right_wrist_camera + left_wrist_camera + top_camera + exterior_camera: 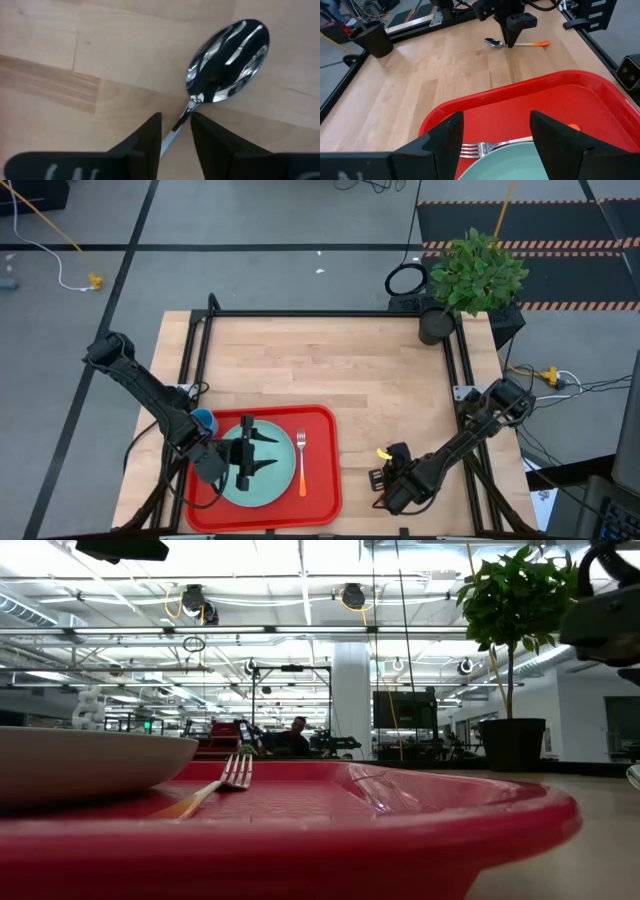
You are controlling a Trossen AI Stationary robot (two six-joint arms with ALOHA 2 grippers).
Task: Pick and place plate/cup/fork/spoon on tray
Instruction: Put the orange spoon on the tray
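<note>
The red tray (325,480) lies at the table's near left. The teal plate (270,470) rests flat on it, and the orange-handled fork (301,465) lies on the tray to the plate's right, tines toward the far edge. The blue cup (203,420) stands at the tray's far left corner, beside my left arm. My left gripper (262,452) hovers open over the plate (510,162). The spoon (515,43) lies on the wood right of the tray. My right gripper (392,470) points down over it, its fingers on either side of the spoon's neck (176,125). My right gripper comes from above, pointing down, with its fingers (150,132) across the spoon's thin metal neck (182,117), just behind the bowl (227,60). A gap shows between the fingers, and I cannot tell whether they touch the neck. The spoon lies flat on the table.
A dark pot with a green plant (470,275) stands at the table's far right corner. A black frame rail (330,313) runs round the tabletop. Bare wood (330,365) lies beyond the tray toward the far edge.
</note>
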